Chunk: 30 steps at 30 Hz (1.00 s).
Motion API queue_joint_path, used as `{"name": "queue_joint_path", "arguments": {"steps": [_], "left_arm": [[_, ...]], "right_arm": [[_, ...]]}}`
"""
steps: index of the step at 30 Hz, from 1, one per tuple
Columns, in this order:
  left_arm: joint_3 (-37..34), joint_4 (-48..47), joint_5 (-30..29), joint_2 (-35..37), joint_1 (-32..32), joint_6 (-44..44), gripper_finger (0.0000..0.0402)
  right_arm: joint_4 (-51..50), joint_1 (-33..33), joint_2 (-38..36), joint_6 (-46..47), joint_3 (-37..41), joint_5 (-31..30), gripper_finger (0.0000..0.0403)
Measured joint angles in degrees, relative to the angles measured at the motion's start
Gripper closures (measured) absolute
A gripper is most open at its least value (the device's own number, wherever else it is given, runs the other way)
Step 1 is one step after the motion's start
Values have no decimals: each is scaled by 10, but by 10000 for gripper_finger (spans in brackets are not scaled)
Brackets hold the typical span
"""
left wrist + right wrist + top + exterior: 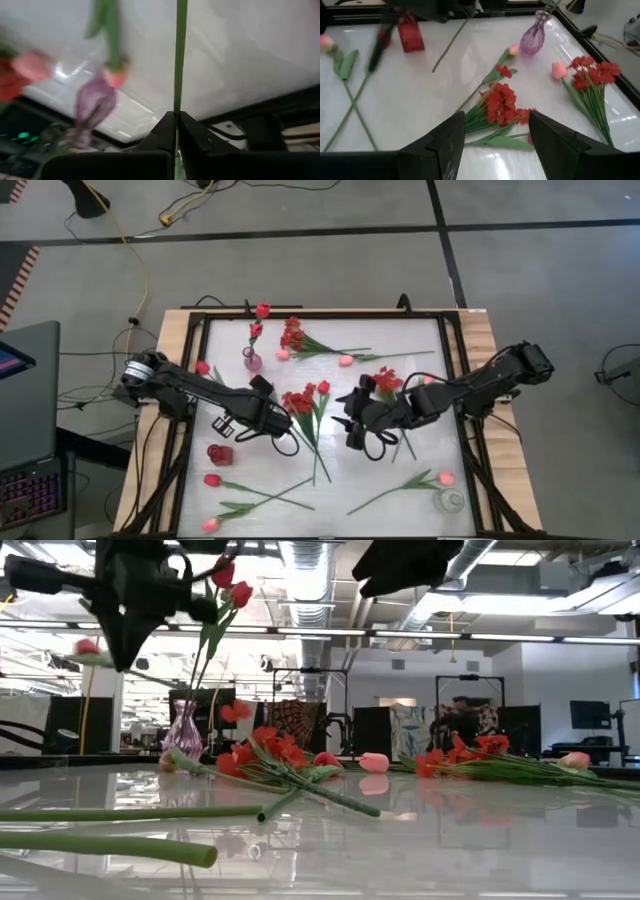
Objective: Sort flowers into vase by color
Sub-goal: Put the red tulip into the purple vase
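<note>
My left gripper (283,423) is up over the table's left middle, shut on a thin green flower stem (178,60). A pink-red tulip head (88,645) shows in the air beside it; whether it belongs to that stem I cannot tell. My right gripper (496,114) stands open in the air over a red spray (500,105) lying on the table. A purple vase (252,360) at the far left holds red tulips (232,585). Near the left edge stands a red vase (220,453), and at the near right a clear vase (450,500). My left gripper pinches the green stem (177,102) between its two fingertips. The fingers slant down from the table's left, and the stem runs on past them. It is lifted clear, and its free end (435,69) hangs slanting above the table.
Loose flowers lie around: a red spray (292,335) and pink tulips (346,361) at the far side, a spray (385,383) under the right arm, crossed tulips (212,480) near left, a pink tulip (445,477) near right. A black frame (455,380) rims the white table.
</note>
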<state>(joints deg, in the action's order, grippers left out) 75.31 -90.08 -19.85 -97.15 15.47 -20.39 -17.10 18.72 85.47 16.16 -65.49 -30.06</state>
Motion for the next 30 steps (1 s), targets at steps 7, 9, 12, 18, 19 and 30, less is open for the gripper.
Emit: {"name": "queue_joint_path", "arguments": {"steps": [7,9,12,18,19,30], "left_arm": [[44,4,-22,36,32,43,401],[58,20,-46,48,42,50,401],[67,29,-104,63,60,37,401],[66,90,-249,64,85,-24,401],[66,107,-271,64,88,-43,401],[66,156,-330,64,99,-120,401]], "right_arm": [[-10,-12,0,20,0,18,159],[4,-18,0,32,0,29,159],[31,-36,0,102,0,38,159],[133,-92,28,226,0,137,159],[158,-98,40,245,0,158,159],[360,-128,132,325,1,287,159]]}}
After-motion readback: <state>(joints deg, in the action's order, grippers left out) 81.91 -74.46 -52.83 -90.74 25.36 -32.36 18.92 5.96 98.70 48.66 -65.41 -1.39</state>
